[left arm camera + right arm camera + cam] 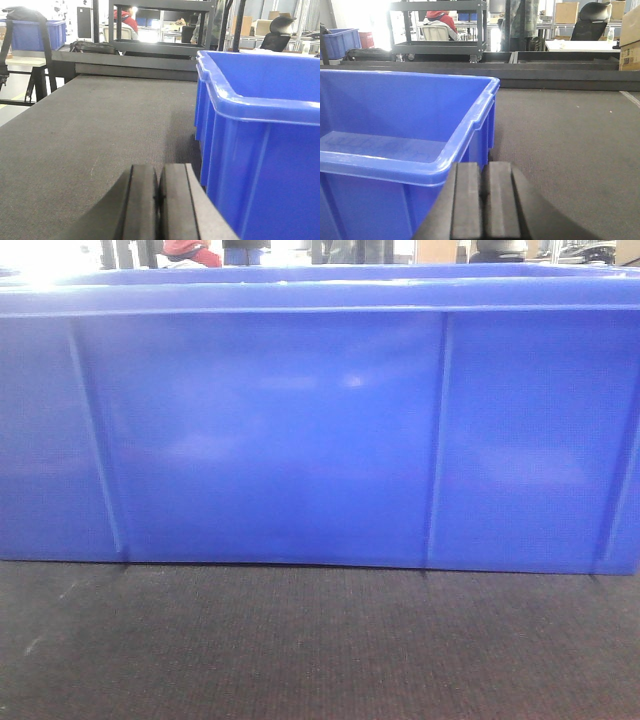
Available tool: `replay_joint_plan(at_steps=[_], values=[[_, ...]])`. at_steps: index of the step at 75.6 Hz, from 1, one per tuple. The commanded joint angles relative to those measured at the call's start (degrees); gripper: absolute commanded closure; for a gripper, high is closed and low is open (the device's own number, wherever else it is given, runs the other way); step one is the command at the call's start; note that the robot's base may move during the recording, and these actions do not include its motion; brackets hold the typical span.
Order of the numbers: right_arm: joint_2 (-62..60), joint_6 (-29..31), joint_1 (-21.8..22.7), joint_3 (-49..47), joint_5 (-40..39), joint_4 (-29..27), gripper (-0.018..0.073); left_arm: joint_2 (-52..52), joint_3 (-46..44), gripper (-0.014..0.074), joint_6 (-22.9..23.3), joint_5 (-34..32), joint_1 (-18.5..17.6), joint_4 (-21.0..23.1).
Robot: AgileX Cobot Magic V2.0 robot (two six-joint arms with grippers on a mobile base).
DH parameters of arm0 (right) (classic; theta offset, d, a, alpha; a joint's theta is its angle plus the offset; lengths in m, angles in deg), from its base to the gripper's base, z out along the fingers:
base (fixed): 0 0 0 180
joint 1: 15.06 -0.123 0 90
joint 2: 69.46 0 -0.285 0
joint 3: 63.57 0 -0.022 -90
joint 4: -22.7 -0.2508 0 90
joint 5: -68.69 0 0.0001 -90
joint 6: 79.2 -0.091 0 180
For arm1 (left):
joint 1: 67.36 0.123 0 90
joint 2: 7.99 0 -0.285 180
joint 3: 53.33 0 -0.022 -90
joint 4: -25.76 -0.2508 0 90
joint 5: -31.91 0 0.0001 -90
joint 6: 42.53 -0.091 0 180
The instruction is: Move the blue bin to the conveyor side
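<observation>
Step in hand, as judged: approach and bracing, ahead of any push or lift. Blue bin (320, 430) resting upright on the conveyor (320, 650), long ribbed wall square to the front camera and filling nearly the whole width of that view. Inside visible from the right wrist view only in part; that part bare, no contents seen.

Left gripper (159, 200): pads pressed together, no gap between them, nothing held. Low over the belt, pointing along it, just beside the bin's end wall, which stands to the right in that view. Contact with the wall not confirmed; apparently a thin gap.

Right gripper (482, 200): pads likewise closed flat on each other, empty. Sitting at about rim height near the bin's other end corner, bin to the left in that view, open belt to the right. Touching or just apart: cannot tell.

So: one arm at each short end, both low, roughly level, wrists aimed forward across the belt. Bin bracketed between them.

Next move, as a judgement: closed pads to bear against the end walls or hook under the thickened rim, evenly from both sides, then shift the bin toward the belt edge. Uneven pressure likely to skew the bin; glossy plastic likely to slip against the pads.

Dark rail and metal rack (440, 30) at the far end of the belt; second blue tote (37, 32) on a table beyond, well apart.
</observation>
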Motion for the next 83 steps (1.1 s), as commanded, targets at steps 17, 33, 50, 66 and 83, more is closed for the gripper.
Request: replay_joint_plan(at_steps=[17,33,50,66,83], values=[[-0.3,0.0,0.1,0.1,-2.1,1.6,0.0627,0.3,-0.1,0.0602,0.1,-1.4,0.2,0.3],[-0.3,3.2,8.3,5.4,-12.0,-1.3,0.0628,0.3,-0.1,0.0602,0.1,-1.4,0.2,0.3],[-0.3,3.9,12.5,16.7,-21.4,-3.8,0.0628,0.3,-0.1,0.0602,0.1,-1.4,0.2,0.3],[-0.3,3.9,12.5,20.7,-27.1,-3.8,0.0628,0.3,-0.1,0.0602,0.1,-1.4,0.2,0.3],[-0.3,3.9,12.5,20.7,-26.9,-3.8,0.0628,0.3,-0.1,0.0602,0.1,-1.4,0.2,0.3]])
